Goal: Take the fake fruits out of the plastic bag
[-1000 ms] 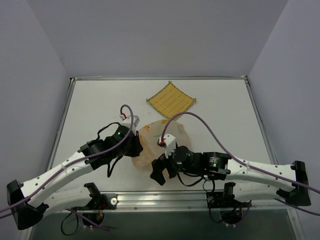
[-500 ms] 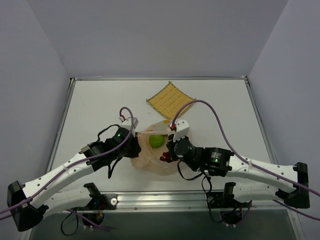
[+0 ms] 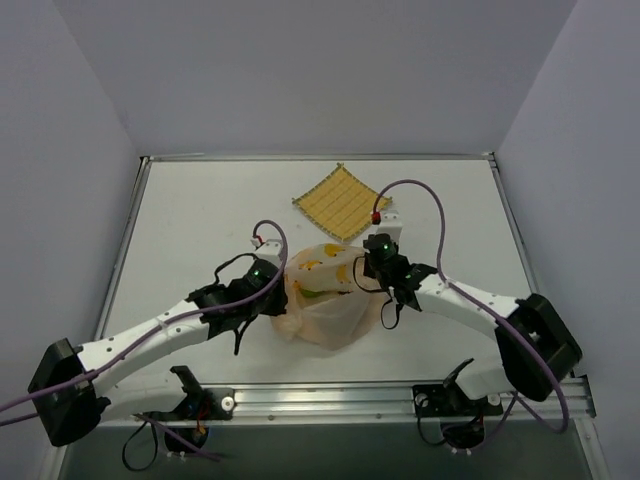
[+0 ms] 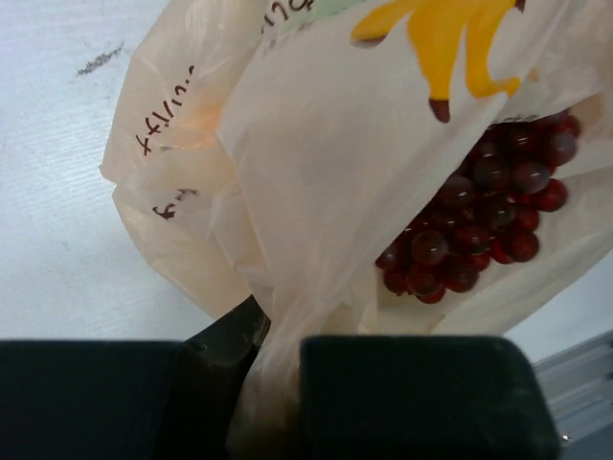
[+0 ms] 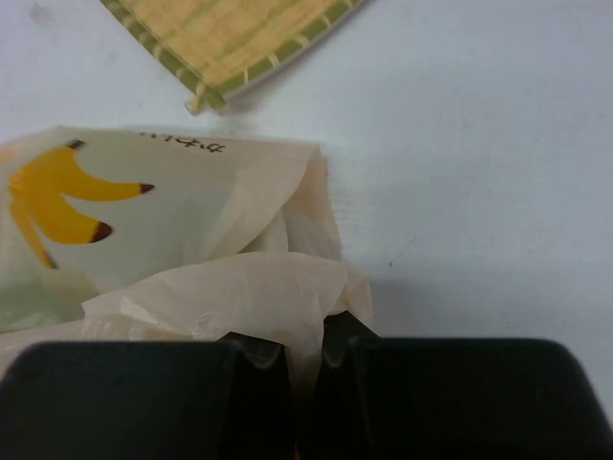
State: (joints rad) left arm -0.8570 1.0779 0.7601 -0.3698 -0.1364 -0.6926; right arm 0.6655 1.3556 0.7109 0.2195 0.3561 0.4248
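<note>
Pinching the plastic bag point(image 3: 325, 305) from both sides, you are working on getting its mouth open, and both pairs of jaws are nearly closed on film alone: the left gripper point(image 4: 278, 359) is nipping a gathered fold at the bag's left edge, and the right gripper point(image 5: 305, 345) is clamping a crumpled flap at its right edge, neither one touching fruit. The dark red grape bunch point(image 4: 479, 220) is lying inside, showing uncovered through the bag's open mouth in the left wrist view just under the printed banana point(image 4: 450, 38), and a patch of green point(image 3: 318, 293), probably one of the round fruits, is showing from above near the bag's middle; the other fruits are not showing. You are likely doing best by drawing the two pinches apart gently and a little upward, so the film is spreading rather than tearing or slipping free. You are also wanting the bag resting on the table point(image 3: 200, 220), not sliding toward the woven mat point(image 3: 341, 200), since a bunched mouth is leaving no room to reach the grapes
</note>
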